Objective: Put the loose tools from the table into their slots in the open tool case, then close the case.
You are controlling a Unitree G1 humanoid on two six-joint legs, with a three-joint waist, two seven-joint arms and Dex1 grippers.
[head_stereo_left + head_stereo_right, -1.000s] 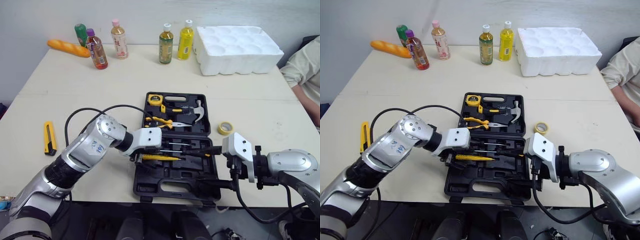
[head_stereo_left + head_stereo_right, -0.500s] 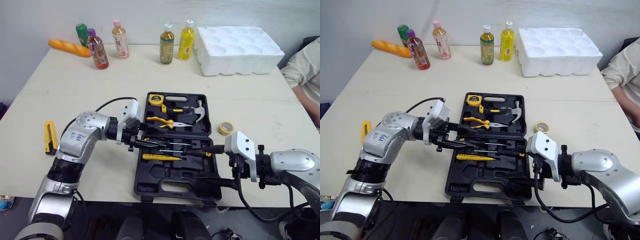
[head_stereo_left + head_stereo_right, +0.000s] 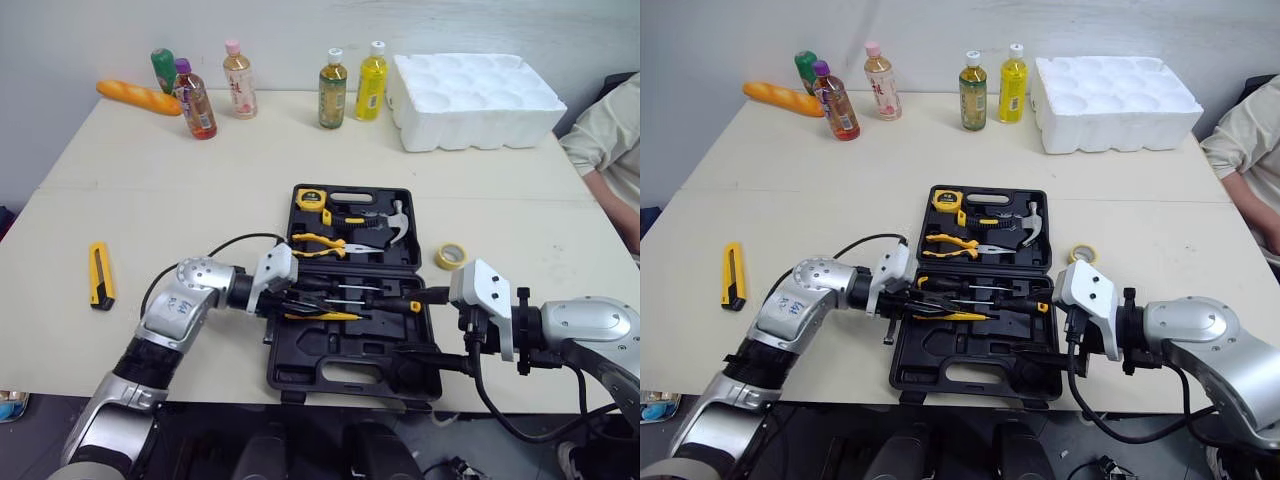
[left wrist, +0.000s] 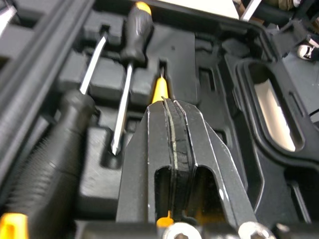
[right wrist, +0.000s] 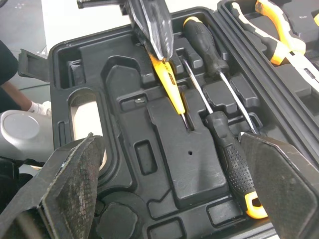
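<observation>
The black tool case (image 3: 300, 352) lies open near the table's front edge. Its far half holds a tape measure (image 3: 311, 197), pliers (image 3: 325, 243) and a hammer (image 3: 391, 224). Black screwdrivers (image 3: 350, 290) and a yellow-handled screwdriver (image 3: 322, 316) lie in the near half. My left gripper (image 3: 300, 306) is shut, its tips resting over the yellow screwdriver (image 5: 170, 83), nothing between the fingers (image 4: 172, 129). My right gripper (image 3: 428, 330) stands open at the case's right side, level with the near half. A yellow utility knife (image 3: 99, 275) lies loose on the table at the left, and a yellow tape roll (image 3: 451, 257) right of the case.
Several drink bottles (image 3: 332, 88) and a bread loaf (image 3: 138, 97) line the table's far edge. A white foam tray (image 3: 475, 98) sits at the far right. A person's sleeve (image 3: 610, 140) shows at the right edge. A black cable (image 3: 215, 250) loops from my left arm.
My left gripper has gone from open to shut, swung back off the case, then came down over the yellow screwdriver. The right arm has stayed put.
</observation>
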